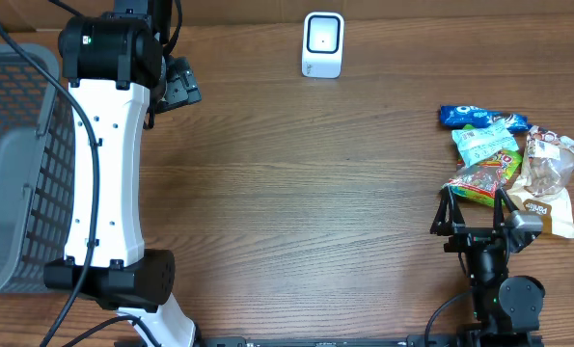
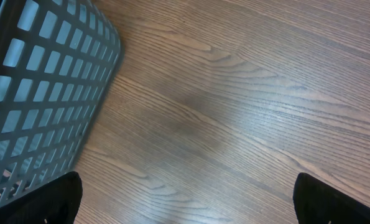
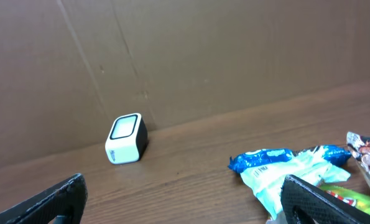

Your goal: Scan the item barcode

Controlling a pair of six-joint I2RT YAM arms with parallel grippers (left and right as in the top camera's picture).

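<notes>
White scanner point(image 1: 322, 43), upright, counter's far edge, centre; snack packets point(image 1: 504, 159) heaped flat at rt side, well apart.

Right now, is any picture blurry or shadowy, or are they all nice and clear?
Overhead view: sharp and evenly lit, the white scanner bright. Left wrist view: a soft dark shadow on the table near the basket, wood grain clear. Right wrist view: scanner and snack packets clear, but the close fingers in the bottom corners are dark and fuzzy.
</notes>
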